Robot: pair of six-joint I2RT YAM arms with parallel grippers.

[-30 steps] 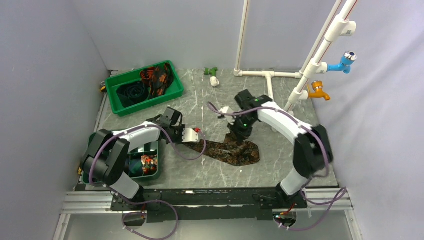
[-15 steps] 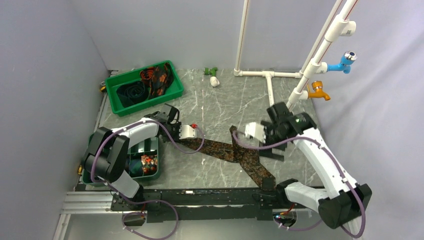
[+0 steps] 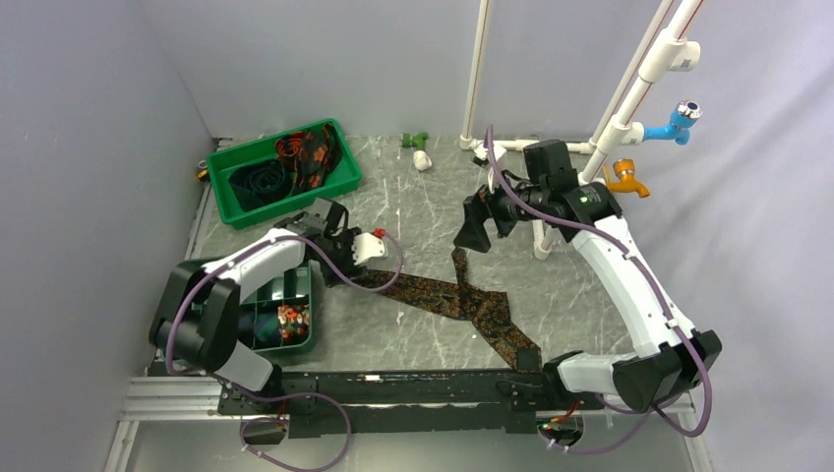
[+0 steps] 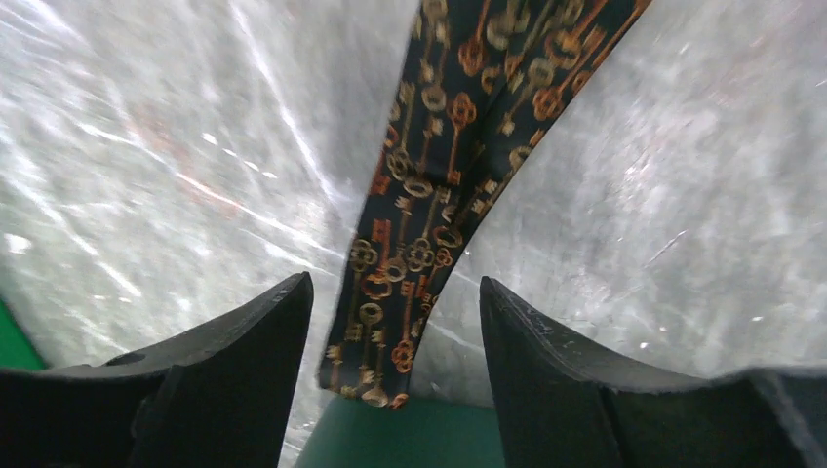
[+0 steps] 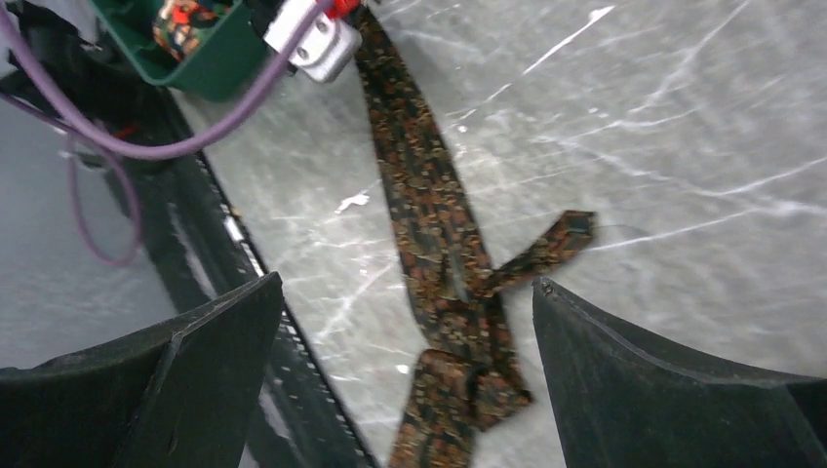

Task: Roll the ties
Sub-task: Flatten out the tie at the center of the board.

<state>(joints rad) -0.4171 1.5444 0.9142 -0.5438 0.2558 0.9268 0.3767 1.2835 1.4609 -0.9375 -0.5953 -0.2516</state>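
Tie (image 3: 433, 293), dark with an orange print, lies unrolled across the marbled tabletop (image 3: 413, 197), stretching from beside the near green tray (image 3: 317, 315) to the front edge. Partway along it is folded over itself, and a narrow stretch angles off toward the rear. Left gripper (image 4: 395, 290) hangs low over the tie's thin end by that tray, jaws partly apart, with the cloth lying loose between them and pinched by neither finger. Right gripper (image 3: 472, 231) is poised well above the tabletop near the white pipes (image 3: 480, 69), jaws spread wide and holding nothing, its camera looking down on the crossed tie. More ties (image 3: 295, 162), rolled or bundled, sit in the far green tray (image 3: 295, 204) at the back left
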